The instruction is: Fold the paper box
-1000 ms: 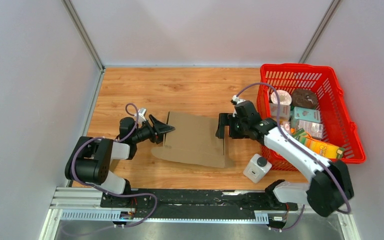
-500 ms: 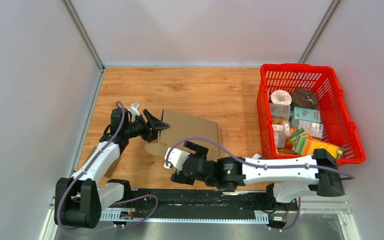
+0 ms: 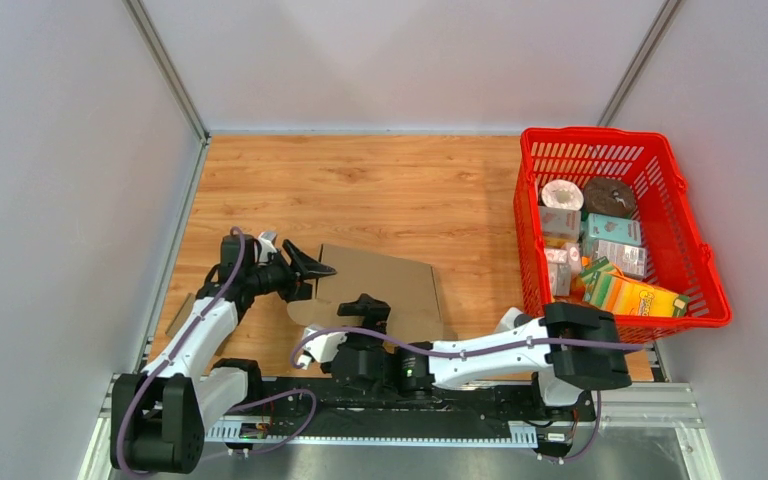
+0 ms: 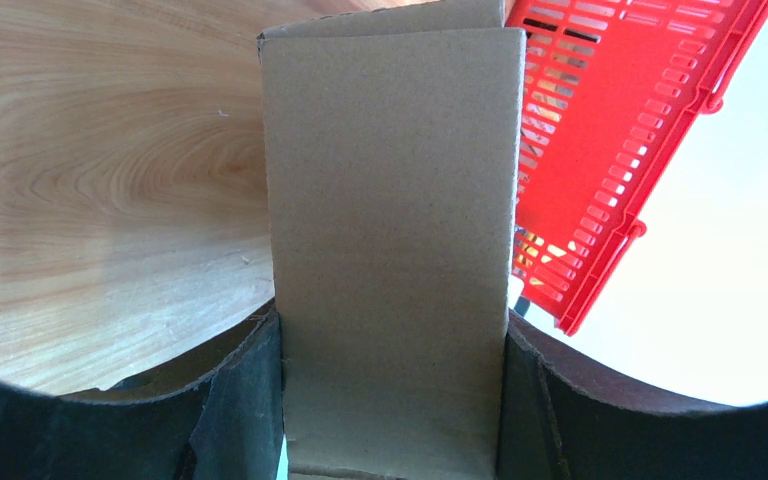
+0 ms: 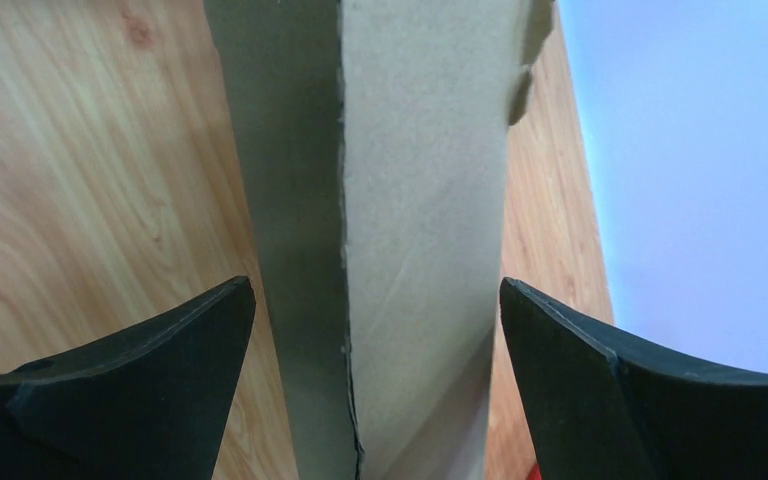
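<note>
Right hand (image 3: 368,303), fingers wide apart, now straddles the near edge of the paper box (image 3: 385,280) at lower centre of the frame without gripping it. A second ago it sat at the box's right end, by the red basket (image 3: 702,262). Its arm lies low along the bottom of the frame, wrist pointing up-frame. Left hand (image 3: 318,278) stays clamped across a flap at the box's left end. The box has its shape and has slid leftward on the tabletop (image 3: 380,180). Probably a regrip before the next fold; folding seems well along.
</note>
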Tool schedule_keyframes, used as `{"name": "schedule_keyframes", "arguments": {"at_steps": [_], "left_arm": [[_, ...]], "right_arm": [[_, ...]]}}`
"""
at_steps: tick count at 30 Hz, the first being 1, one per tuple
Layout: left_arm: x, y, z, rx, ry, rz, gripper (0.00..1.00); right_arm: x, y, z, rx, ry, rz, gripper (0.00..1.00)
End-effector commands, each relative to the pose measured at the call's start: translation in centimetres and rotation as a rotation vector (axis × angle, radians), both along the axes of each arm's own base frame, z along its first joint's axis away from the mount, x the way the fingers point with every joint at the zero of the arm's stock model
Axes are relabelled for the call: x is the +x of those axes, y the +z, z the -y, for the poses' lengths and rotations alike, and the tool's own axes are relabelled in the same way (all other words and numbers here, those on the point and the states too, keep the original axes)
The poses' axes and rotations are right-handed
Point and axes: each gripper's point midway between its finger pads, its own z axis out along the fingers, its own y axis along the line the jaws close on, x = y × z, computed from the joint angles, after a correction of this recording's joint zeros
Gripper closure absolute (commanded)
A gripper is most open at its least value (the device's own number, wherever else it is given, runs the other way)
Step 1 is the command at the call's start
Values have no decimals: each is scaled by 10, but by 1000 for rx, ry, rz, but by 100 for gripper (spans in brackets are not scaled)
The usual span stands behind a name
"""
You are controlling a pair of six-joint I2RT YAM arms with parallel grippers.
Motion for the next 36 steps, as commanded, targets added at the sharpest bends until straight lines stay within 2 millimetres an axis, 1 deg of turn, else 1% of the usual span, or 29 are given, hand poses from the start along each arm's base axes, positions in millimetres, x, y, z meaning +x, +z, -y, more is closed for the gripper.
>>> {"name": "schedule_keyframes", "arguments": {"at_steps": [1, 2, 3, 4, 5, 6, 8, 9, 10, 11, 12, 13, 14, 15, 16, 17, 18, 19, 20, 27, 28, 29, 30, 31, 32, 33, 34, 35, 36], "left_arm": [[-9, 2, 1, -39, 9, -51, 51], [-11, 1, 1, -47, 9, -60, 50], [-11, 2, 1, -53, 11, -59, 49], [-11, 3, 1, -58, 13, -61, 48], [-11, 4, 0, -63, 19, -61, 47], [-11, 5, -1, -63, 23, -59, 44], [-10, 6, -4, -47, 32, -52, 43], [-9, 7, -7, -31, 46, -45, 41], [-9, 7, -10, -9, 53, -40, 40], [-3, 8, -18, 67, 66, 9, 40], [-9, 4, -23, 114, 72, -14, 38], [-8, 5, -29, 163, 80, 4, 36], [0, 8, -40, 254, 97, 57, 32], [-5, 6, -46, 297, 97, 46, 31], [-4, 7, -51, 346, 92, 72, 30], [2, 12, -60, 399, 122, 89, 30], [-1, 15, -65, 429, 124, 89, 29], [4, 21, -75, 491, 152, 122, 28], [7, 28, -83, 505, 191, 148, 22], [24, 61, -86, 491, 214, 264, 20], [27, 75, -95, 534, 233, 300, 20], [22, 80, -101, 578, 237, 312, 20], [22, 88, -108, 626, 246, 352, 20], [23, 99, -121, 714, 267, 416, 20], [19, 113, -126, 747, 291, 492, 20], [16, 119, -128, 768, 294, 543, 22], [13, 114, -122, 769, 249, 592, 25], [12, 130, -116, 751, 249, 711, 28], [11, 131, -107, 740, 190, 782, 32]], "right_arm": [[17, 17, -5, 60, -88, 166, 2], [20, 18, 0, 55, -119, 195, 3], [21, 20, 2, 73, -134, 215, 8], [24, 22, 7, 52, -140, 249, 10], [26, 28, 12, 64, -162, 269, 12], [27, 33, 13, 96, -172, 278, 18], [27, 33, 20, 100, -172, 279, 25], [27, 38, 23, 120, -167, 272, 33], [26, 36, 26, 118, -162, 267, 35], [25, 35, 27, 125, -154, 256, 38], [25, 36, 29, 124, -153, 255, 43], [25, 33, 33, 117, -152, 254, 44], [24, 32, 33, 128, -148, 241, 47], [24, 31, 36, 115, -145, 237, 48], [23, 29, 37, 112, -144, 235, 49], [23, 26, 41, 105, -149, 235, 49], [23, 26, 44, 98, -153, 233, 49], [22, 26, 45, 96, -155, 227, 49], [22, 26, 47, 95, -157, 222, 49], [20, 39, 46, 112, -131, 209, 49], [19, 40, 43, 114, -117, 189, 48], [20, 30, 51, 15, -98, 157, 48], [26, 47, 44, 36, -108, 107, 48], [17, 41, 33, 59, -52, -10, 48], [13, 32, 45, -44, -26, -93, 47], [28, 50, 40, 7, -46, -189, 46], [11, 45, 30, 19, 31, -387, 46], [9, 27, 48, -101, 4, -488, 46], [19, 26, 55, -110, -34, -544, 45]]}}
